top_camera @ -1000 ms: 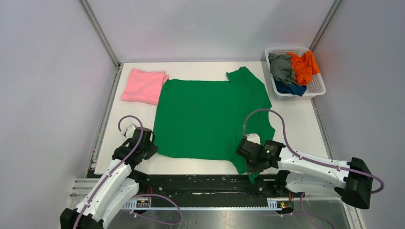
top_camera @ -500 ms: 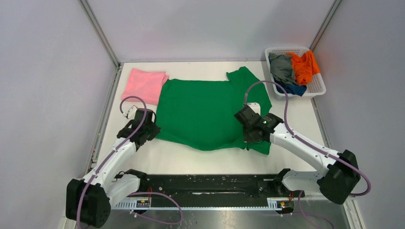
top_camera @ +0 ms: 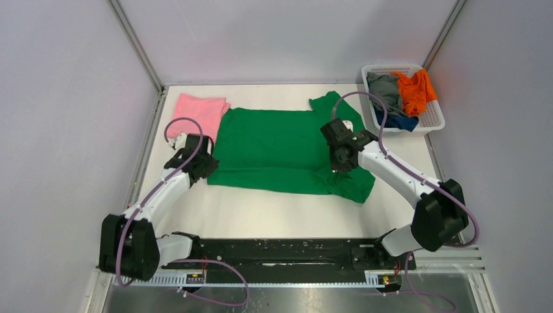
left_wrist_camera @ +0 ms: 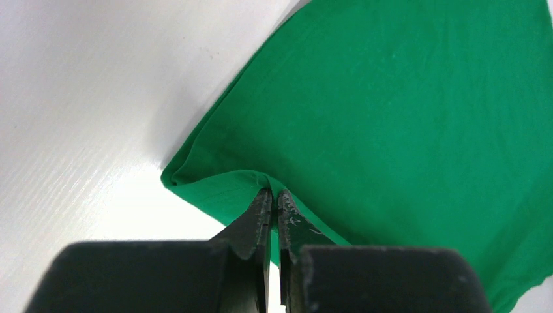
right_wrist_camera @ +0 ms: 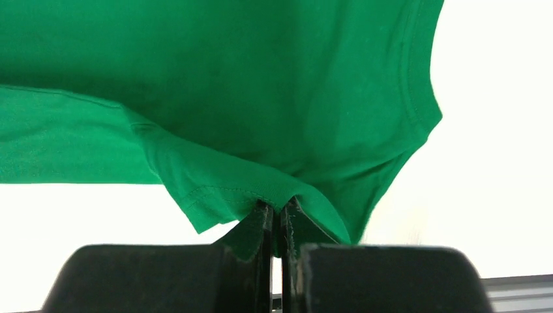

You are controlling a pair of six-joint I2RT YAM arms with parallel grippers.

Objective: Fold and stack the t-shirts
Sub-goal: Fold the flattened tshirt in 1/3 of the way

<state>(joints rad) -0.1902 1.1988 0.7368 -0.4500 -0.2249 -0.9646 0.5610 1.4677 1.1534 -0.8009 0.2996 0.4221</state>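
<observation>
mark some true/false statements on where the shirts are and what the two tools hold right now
1. The left tool and right tool are both shut on the green t-shirt. True.
2. The orange t-shirt is in the basket. True.
3. The pink t-shirt is in the basket. False: it lies folded on the table, beside the green t-shirt.
4. The green t-shirt lies flat in one layer. False: its near part is doubled over.
</observation>
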